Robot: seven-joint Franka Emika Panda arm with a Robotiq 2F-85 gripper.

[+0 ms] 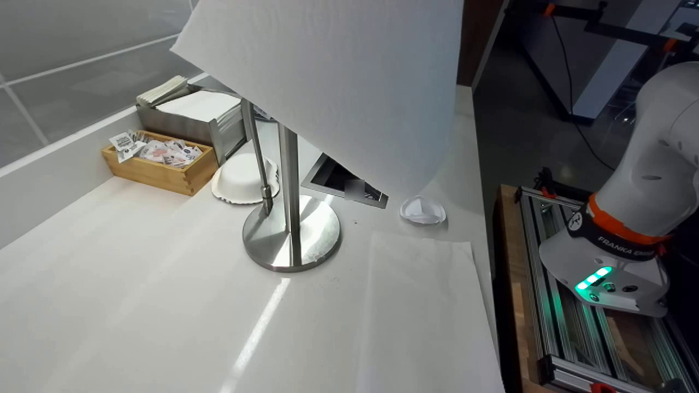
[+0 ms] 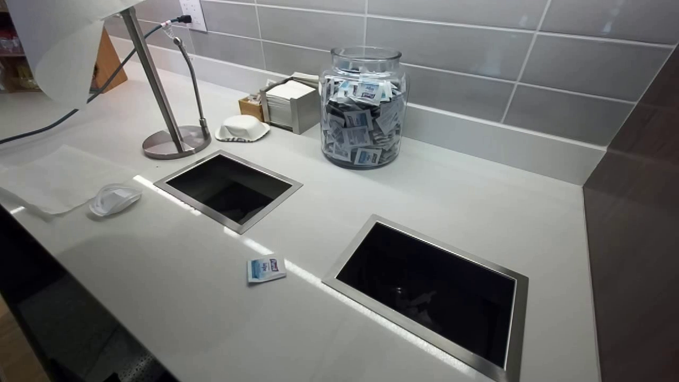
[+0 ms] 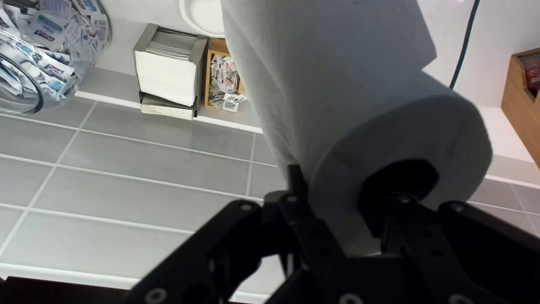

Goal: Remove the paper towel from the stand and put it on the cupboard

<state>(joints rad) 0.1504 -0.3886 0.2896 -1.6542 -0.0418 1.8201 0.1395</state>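
Note:
The paper towel (image 1: pixel 349 82), a thick white roll, hangs tilted above the cupboard (image 1: pixel 136 305) and also shows in an exterior view (image 2: pixel 58 48). A loose sheet (image 1: pixel 426 305) lies flat on the top. The stand (image 1: pixel 292 180) stands upright below the roll; its rod's top meets or passes behind the roll, and I cannot tell if it is still inside. The stand also shows in an exterior view (image 2: pixel 159 95). In the wrist view my gripper (image 3: pixel 337 185) is shut on the roll's end (image 3: pixel 350 169), one finger outside, the other in the dark core.
A glass jar of packets (image 2: pixel 363 116), napkin holder (image 2: pixel 292 103), wooden box (image 1: pixel 158 169) and upturned bowl (image 1: pixel 246 180) stand near the wall. Dark cut-outs (image 2: pixel 228 185) open in the top. A small white disc-shaped object (image 1: pixel 423 210), packet (image 2: pixel 265 269) and cable (image 2: pixel 114 74) are nearby.

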